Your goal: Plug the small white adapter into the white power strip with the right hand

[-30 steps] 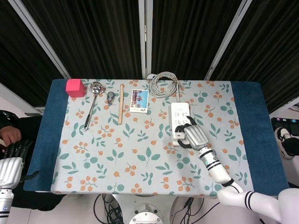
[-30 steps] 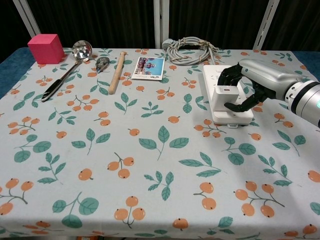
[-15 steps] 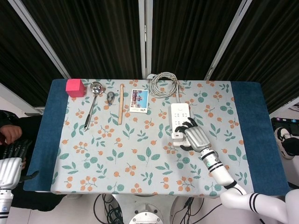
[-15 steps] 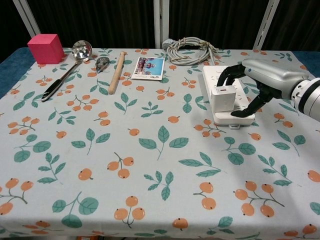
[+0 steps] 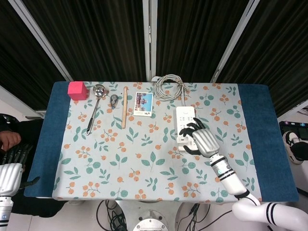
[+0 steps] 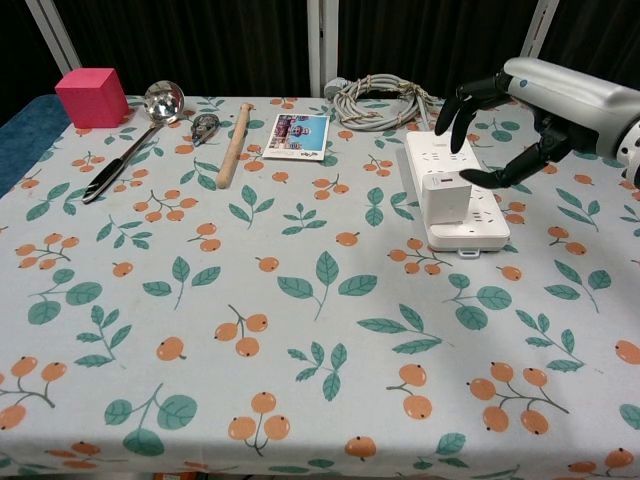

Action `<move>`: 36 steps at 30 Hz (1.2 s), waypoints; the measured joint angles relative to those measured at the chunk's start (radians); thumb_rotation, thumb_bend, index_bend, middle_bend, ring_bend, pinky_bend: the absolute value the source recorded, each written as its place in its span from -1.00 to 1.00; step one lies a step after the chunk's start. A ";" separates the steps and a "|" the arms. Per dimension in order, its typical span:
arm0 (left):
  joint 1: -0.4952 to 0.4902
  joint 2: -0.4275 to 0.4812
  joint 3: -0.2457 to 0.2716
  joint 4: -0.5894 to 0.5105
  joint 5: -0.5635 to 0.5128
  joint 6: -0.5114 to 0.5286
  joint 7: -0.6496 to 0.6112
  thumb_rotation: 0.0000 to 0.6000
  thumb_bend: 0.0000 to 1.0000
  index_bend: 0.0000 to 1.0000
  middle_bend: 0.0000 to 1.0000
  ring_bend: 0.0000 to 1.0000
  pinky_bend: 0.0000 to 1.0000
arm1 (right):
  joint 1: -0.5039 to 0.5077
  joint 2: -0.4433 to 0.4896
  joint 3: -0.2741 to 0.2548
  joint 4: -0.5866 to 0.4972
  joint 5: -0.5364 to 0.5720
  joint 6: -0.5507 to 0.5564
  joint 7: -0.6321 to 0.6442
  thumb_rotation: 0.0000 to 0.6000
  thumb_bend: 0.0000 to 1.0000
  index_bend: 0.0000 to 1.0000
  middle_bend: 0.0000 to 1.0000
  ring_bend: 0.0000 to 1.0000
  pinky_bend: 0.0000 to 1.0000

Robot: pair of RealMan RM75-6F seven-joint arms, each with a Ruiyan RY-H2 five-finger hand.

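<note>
Robot hand, right (image 6: 520,120): raised above the far half of the strip, fingers spread, holding nothing; no contact with the adapter.
Change: half a second ago this robot hand was low around the adapter; now it has lifted clear and the adapter stays put.
Meaning: adapter appears seated; I judge the plug-in step done and the release under way.
Adapter (image 6: 445,197): small white boxy plastic adapter, standing upright on the strip's near half, faces plain, one small dark mark on the top.
Strip (image 6: 478,232): long white plastic power strip lying flat on the floral-cloth worktop (image 6: 300,330), its grey cord coiled (image 6: 380,100) at the far edge.
Robot hand, left (image 5: 10,169): at the lower left corner of the head view, off the worktop; fingers straight and open, holding nothing.
</note>
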 measured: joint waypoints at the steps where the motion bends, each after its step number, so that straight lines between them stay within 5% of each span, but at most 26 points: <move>1: 0.002 0.001 0.000 -0.003 0.000 0.002 0.002 1.00 -0.93 -0.80 -0.91 -1.00 -1.00 | -0.001 -0.003 0.005 -0.001 -0.004 0.004 0.046 1.00 -0.16 0.35 0.21 -0.13 -0.14; 7: 0.004 0.005 0.001 -0.012 -0.001 0.002 0.008 1.00 -0.93 -0.80 -0.91 -1.00 -1.00 | 0.005 -0.032 0.028 0.023 -0.015 -0.019 0.377 1.00 0.26 0.82 0.68 0.41 0.52; 17: -0.001 0.005 -0.001 -0.015 -0.010 -0.012 0.013 1.00 -0.93 -0.80 -0.91 -1.00 -1.00 | 0.051 -0.115 0.064 0.126 -0.016 -0.150 0.915 1.00 0.45 1.00 0.90 0.72 0.78; 36: -0.002 0.001 -0.003 -0.007 -0.018 -0.019 0.012 1.00 -0.93 -0.80 -0.91 -1.00 -1.00 | 0.073 -0.191 0.055 0.242 -0.032 -0.208 1.100 1.00 0.48 1.00 0.91 0.73 0.79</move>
